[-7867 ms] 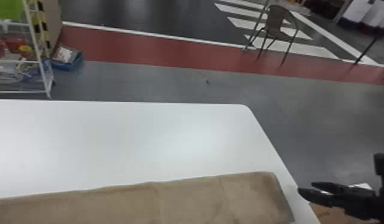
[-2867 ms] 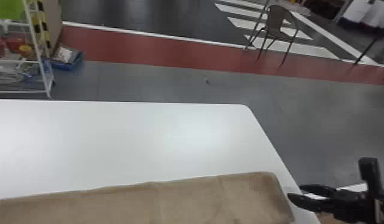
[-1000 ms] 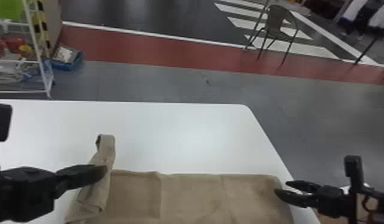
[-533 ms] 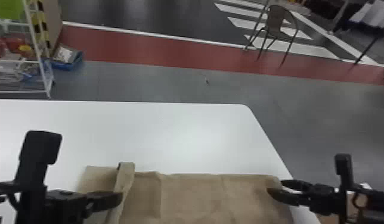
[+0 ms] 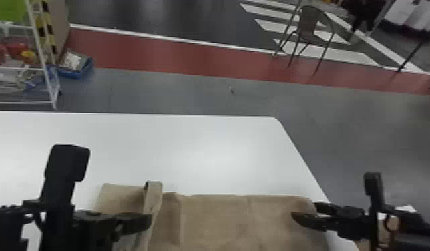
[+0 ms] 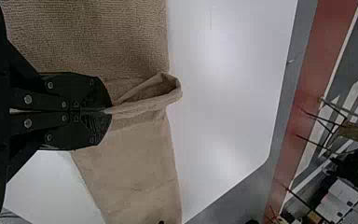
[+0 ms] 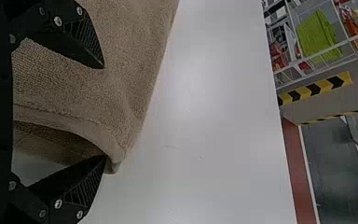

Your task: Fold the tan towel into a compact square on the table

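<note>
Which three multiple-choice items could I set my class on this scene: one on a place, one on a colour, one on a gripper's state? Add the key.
1. Where is the tan towel?
A. On a chair
B. On the white table
C. On a shelf

2. What colour is the wide floor band beyond the table?
A. Red
B. Green
C. Yellow

3. How do the fingers of the right gripper stand?
A. Pressed together
B. Crossed
C. Spread apart

Key:
1. B: the head view shows it along the near part of the tabletop, with a fold raised at the left gripper.
2. A: the head view shows a red strip edged by a white line.
3. C: the right wrist view shows a wide gap between them, with towel in it.
</note>
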Controlling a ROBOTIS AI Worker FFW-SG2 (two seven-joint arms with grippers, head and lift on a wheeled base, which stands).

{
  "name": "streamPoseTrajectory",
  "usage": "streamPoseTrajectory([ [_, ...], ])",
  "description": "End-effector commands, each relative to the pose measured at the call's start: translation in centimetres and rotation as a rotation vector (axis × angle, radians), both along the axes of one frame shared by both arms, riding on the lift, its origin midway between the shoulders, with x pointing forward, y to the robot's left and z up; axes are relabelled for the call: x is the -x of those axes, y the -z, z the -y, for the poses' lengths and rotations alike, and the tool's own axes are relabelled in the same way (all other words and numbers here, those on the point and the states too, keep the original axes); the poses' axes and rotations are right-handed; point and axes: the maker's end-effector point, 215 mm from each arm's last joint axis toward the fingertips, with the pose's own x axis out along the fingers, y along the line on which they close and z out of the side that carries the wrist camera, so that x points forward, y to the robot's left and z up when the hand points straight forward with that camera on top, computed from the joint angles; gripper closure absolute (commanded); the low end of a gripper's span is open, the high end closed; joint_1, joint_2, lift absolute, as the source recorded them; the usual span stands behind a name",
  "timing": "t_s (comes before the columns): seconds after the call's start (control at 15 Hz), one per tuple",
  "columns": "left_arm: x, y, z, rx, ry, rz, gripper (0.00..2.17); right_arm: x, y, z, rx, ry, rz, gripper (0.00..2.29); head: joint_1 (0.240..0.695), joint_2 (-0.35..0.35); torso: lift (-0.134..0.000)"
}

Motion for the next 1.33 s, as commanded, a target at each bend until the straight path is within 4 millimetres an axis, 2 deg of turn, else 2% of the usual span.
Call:
streamPoseTrajectory([
  [0.0, 0.3, -0.7, 1.7, 0.011, 0.038, 0.011, 1.88, -0.1, 0.4, -0.5, -0.007, -0.008, -0.008, 0.22, 0.695, -0.35, -0.123],
  [0.27, 1.7, 1.5, 3.2, -0.011, 0.078, -0.04, 1.84, -0.4, 0.5, -0.5, -0.01, -0.008, -0.006, 0.22, 0.695, -0.35, -0.123],
  [0.33, 1.9, 2.1, 3.2, -0.014, 0.078, -0.056, 1.42, -0.5, 0.4, -0.4, -0.008, -0.009, -0.003, 0.22, 0.695, -0.35, -0.123],
  [0.4, 2.0, 2.3, 3.2, -0.014, 0.079, -0.061, 0.59, -0.6, 0.4, -0.5, -0.008, -0.012, -0.001, 0.22, 0.695, -0.35, -0.123],
  [0.47, 1.8, 2.2, 3.1, -0.015, 0.078, -0.059, 0.0, -0.6, 0.5, -0.4, -0.006, -0.013, -0.002, 0.22, 0.695, -0.35, -0.123],
  [0.67, 1.5, 2.5, 2.6, -0.031, 0.067, -0.055, 0.03, -0.8, 0.6, -0.9, -0.014, -0.02, -0.001, 0.22, 0.695, -0.35, -0.123],
  [0.87, 0.7, 2.3, 1.4, -0.027, 0.039, -0.05, 0.03, -1.3, -0.7, -2.2, -0.079, 0.002, 0.028, 0.21, 0.695, -0.35, -0.123],
  [1.07, -0.6, 3.4, -1.8, -0.082, -0.037, -0.049, 0.03, -0.7, -2.5, -2.9, -0.124, 0.059, 0.037, 0.22, 0.695, -0.35, -0.123],
  [1.13, -0.6, 3.7, -2.9, -0.07, -0.059, -0.061, 0.03, -0.6, -3.2, -2.5, -0.13, 0.083, 0.046, 0.22, 0.695, -0.35, -0.123],
  [1.27, -0.3, 5.2, -6.5, -0.094, -0.113, -0.092, 0.03, -0.1, -4.7, -0.8, -0.143, 0.138, 0.073, 0.21, 0.695, -0.35, -0.123],
])
